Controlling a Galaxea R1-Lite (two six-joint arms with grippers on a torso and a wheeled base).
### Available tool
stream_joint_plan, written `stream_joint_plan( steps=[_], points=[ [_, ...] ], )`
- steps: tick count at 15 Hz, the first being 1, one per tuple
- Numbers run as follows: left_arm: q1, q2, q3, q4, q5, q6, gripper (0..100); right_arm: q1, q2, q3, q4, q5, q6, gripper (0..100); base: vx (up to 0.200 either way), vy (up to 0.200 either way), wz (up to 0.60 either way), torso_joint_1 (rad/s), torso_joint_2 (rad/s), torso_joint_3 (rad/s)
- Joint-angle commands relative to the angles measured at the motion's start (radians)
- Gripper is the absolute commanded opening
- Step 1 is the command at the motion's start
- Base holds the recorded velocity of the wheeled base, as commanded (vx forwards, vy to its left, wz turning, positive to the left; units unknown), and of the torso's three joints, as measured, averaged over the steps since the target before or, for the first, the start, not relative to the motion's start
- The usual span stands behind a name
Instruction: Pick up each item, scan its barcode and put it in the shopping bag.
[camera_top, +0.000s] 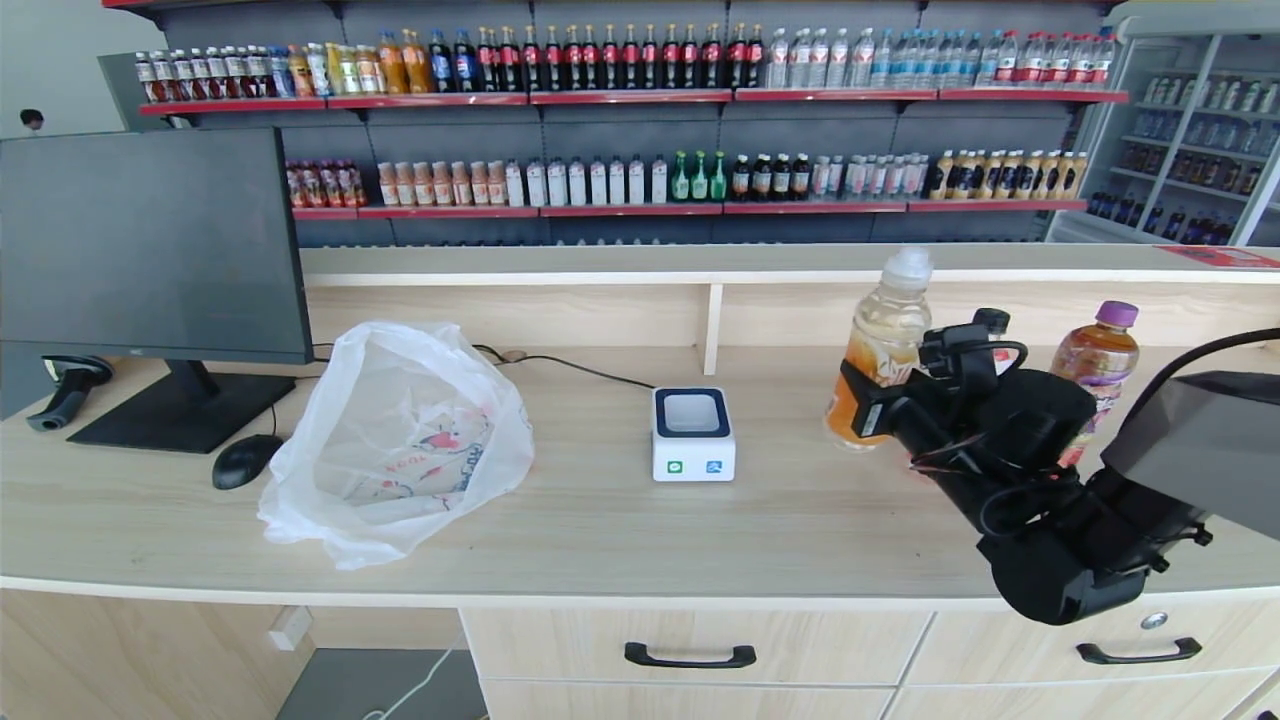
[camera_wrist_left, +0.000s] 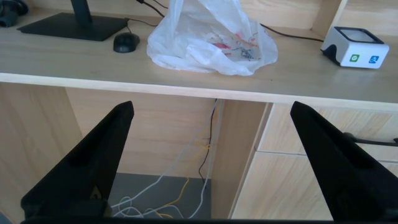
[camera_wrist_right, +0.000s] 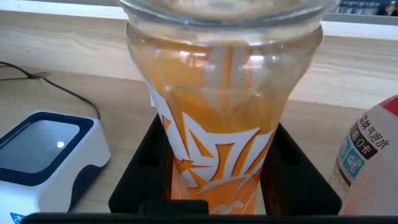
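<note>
The right gripper (camera_top: 885, 405) is at the right side of the tabletop (camera_top: 600, 520), its jaws clamped on the lower part of an orange drink bottle (camera_top: 888, 345). The bottle stands upright with a white cap. From the head view I cannot tell whether its base touches the tabletop. The right wrist view, close in, shows the black jaws pressed against both sides of the bottle's orange and white label, one on each side.

That view also shows a white-labelled bottle (camera_wrist_right: 372, 163) just beside the orange one. I cannot tell whether it is the purple-capped bottle (camera_top: 1097, 368) that the head view shows standing behind the right arm.

The scanner (camera_top: 693, 433), a small white box with a dark-framed window on top, sits mid-tabletop, well apart from the held bottle and to its left. The shopping bag (camera_top: 400, 440), thin white plastic with its mouth open, lies farther left, near a black mouse (camera_top: 245, 460) and the monitor (camera_top: 150, 250). A handheld scanner (camera_top: 65, 388) rests at the far left edge. Shelves (camera_top: 620, 98) of drinks fill the back wall.

The left wrist view shows the left gripper (camera_wrist_left: 211, 112) low down, in front of the cabinet below the tabletop edge, with its jaws wide apart and holding nothing. Loose cables (camera_wrist_left: 186, 186) hang in the opening behind it.
</note>
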Motion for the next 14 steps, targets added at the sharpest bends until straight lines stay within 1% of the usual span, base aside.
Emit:
stream_joint_plan(
  steps=[1,4,7,9,10,11,12,14],
  points=[
    [0.0,0.0,0.0,0.0,0.0,0.0,100,0.0,-0.091,0.054,-0.001,0.0,0.001,0,0.0,0.0,0.0,0.0,0.0,0.0],
    [0.0,0.0,0.0,0.0,0.0,0.0,100,0.05,-0.206,0.143,-0.001,0.0,0.002,0,0.0,0.0,0.0,0.0,0.0,0.0],
    [0.002,0.0,0.0,0.0,0.0,0.0,100,0.059,-0.33,0.255,-0.001,0.0,0.002,0,0.0,0.0,0.0,0.0,0.0,0.0],
    [0.0,0.0,0.0,0.0,0.0,0.0,100,0.077,-0.399,0.303,-0.001,0.0,0.002,0,0.0,0.0,0.0,0.0,0.0,0.0],
    [0.002,0.0,0.0,0.0,0.0,0.0,100,0.096,-0.414,0.321,-0.001,0.0,0.002,0,0.0,0.0,0.0,0.0,0.0,0.0],
    [0.002,0.0,0.0,0.0,0.0,0.0,100,0.158,-0.445,0.36,-0.001,0.0,0.002,0,0.0,0.0,0.0,0.0,0.0,0.0],
    [0.002,0.0,0.0,0.0,0.0,0.0,100,0.191,-0.459,0.384,-0.001,0.0,0.002,0,0.0,0.0,0.0,0.0,0.0,0.0],
    [0.002,0.0,0.0,0.0,0.0,0.0,100,0.201,-0.489,0.418,-0.001,0.0,0.002,0,0.0,0.0,0.0,0.0,0.0,0.0]
  ],
)
